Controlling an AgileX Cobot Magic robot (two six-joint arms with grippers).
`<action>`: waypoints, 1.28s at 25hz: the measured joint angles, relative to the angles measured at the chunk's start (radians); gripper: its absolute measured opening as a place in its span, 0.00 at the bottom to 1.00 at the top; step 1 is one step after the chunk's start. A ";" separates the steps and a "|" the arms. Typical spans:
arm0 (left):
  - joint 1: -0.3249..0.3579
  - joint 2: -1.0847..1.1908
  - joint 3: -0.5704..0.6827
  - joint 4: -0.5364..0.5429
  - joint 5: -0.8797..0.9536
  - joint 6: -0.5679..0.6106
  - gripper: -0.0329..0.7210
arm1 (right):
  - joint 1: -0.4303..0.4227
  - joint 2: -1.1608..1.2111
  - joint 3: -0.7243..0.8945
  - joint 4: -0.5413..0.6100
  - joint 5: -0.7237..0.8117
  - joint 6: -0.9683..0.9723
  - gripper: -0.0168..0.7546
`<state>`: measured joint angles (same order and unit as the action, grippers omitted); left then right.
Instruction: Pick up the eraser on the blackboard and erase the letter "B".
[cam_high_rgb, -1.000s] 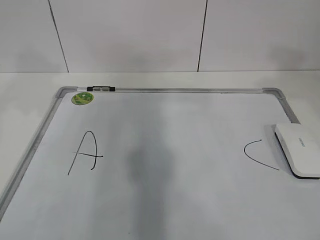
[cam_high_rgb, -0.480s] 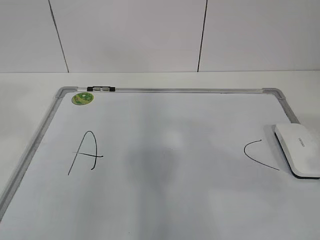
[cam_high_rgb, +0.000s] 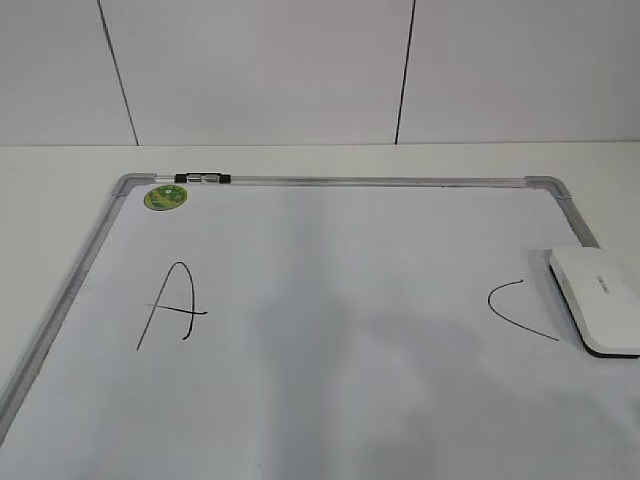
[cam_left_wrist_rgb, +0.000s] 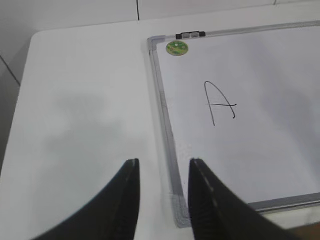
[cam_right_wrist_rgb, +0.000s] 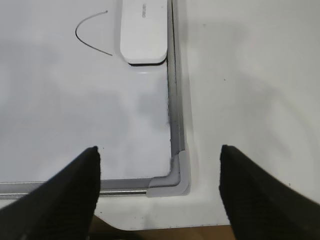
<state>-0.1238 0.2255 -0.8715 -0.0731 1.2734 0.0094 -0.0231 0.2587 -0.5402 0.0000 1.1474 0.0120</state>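
The white eraser (cam_high_rgb: 597, 300) lies flat on the blackboard (cam_high_rgb: 340, 181) at its right edge, just right of a curved "C" (cam_high_rgb: 515, 308). It also shows at the top of the right wrist view (cam_right_wrist_rgb: 143, 30). No letter "B" shows in any view; the board's middle is blank. My right gripper (cam_right_wrist_rgb: 159, 150) is wide open and empty above the board's near right corner, well short of the eraser. My left gripper (cam_left_wrist_rgb: 163, 162) is open and empty over the board's near left frame. Neither gripper shows in the exterior view.
A large "A" (cam_high_rgb: 172, 305) is drawn on the left of the board. A round green magnet (cam_high_rgb: 165, 196) sits at the far left corner, beside a small black clip (cam_high_rgb: 201, 178) on the top frame. White table surrounds the board; a tiled wall stands behind.
Only a faint shadow on the middle of the board has drifted toward the lower right. The eraser and the letters have not moved.
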 joint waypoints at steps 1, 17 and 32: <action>0.000 -0.043 0.028 -0.023 0.000 0.000 0.37 | 0.000 -0.033 0.000 0.000 -0.001 0.000 0.76; 0.000 -0.213 0.318 0.008 -0.091 0.008 0.36 | 0.000 -0.277 0.018 -0.005 0.050 -0.012 0.76; 0.000 -0.213 0.348 0.022 -0.161 0.010 0.36 | 0.000 -0.277 0.044 -0.005 0.012 -0.012 0.76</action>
<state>-0.1238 0.0120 -0.5234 -0.0509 1.1124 0.0199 -0.0231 -0.0182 -0.4957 -0.0053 1.1596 0.0000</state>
